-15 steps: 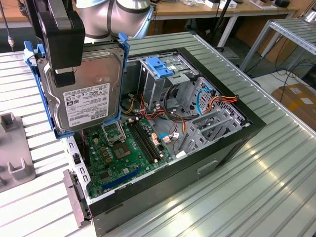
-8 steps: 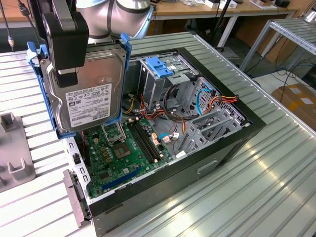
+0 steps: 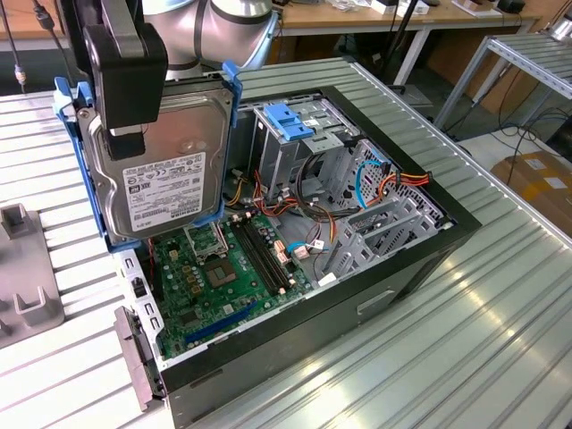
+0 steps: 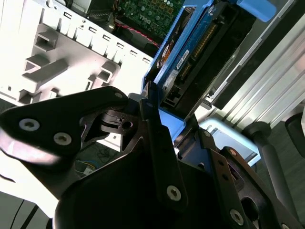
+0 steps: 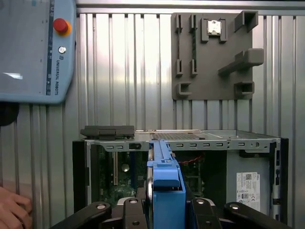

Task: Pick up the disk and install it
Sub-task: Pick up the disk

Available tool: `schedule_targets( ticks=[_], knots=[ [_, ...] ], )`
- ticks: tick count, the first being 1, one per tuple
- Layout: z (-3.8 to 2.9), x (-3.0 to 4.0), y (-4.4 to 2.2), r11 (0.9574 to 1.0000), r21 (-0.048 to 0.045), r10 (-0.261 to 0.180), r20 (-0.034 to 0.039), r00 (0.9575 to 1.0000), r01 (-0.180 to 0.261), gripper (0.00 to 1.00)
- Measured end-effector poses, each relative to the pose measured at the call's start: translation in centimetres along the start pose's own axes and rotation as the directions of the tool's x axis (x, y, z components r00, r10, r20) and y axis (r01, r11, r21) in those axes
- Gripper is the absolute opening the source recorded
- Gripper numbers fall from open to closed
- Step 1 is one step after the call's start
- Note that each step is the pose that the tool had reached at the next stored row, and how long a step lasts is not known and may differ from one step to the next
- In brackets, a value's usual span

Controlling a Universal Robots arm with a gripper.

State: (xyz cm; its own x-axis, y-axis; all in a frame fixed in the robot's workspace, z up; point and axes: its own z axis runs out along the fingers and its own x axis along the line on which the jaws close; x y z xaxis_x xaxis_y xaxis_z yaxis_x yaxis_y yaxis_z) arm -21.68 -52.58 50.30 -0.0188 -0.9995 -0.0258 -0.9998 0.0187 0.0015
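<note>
Exterior view first: the gripper (image 3: 127,134) is clamped on the disk (image 3: 170,165), with one black finger flat against the labelled face. The disk hangs upright in the air with blue rails down both sides. It's high at the exterior view's left, above that end of the open case (image 3: 402,268) and clear of the motherboard (image 3: 223,268) below. Farther in stands the drive bay (image 3: 286,147) with a blue bracket (image 3: 290,119) on top, well apart from the disk. The case lies on the ribbed metal table (image 3: 465,340), and a grey fixture (image 3: 22,304) sits at the exterior view's left edge.

Over to the second wrist view: the disk (image 4: 190,52) shows its connector end, with a blue rail running along it. A black finger (image 4: 159,143) presses against that rail. Beyond are the pale fixture (image 4: 71,52) and a strip of motherboard (image 4: 147,12).

Now the first wrist view: the disk (image 5: 164,176) is edge-on, its blue rail gripped between the black links. The case (image 5: 248,143) is beneath it, and the fixture (image 5: 209,57) lies on the table beyond. A pendant (image 5: 33,47) is off to one side, and a person's hand (image 5: 12,210) is on the pendant's side of the case.
</note>
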Motion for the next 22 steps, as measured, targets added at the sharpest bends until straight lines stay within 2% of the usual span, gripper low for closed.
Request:
schedule_targets(
  ticks=[22],
  knots=[
    [0.01, 0.65, -1.03, 1.0000, 0.0000, 0.000, 0.0001, 1.0000, 0.000, 0.37]
  ],
)
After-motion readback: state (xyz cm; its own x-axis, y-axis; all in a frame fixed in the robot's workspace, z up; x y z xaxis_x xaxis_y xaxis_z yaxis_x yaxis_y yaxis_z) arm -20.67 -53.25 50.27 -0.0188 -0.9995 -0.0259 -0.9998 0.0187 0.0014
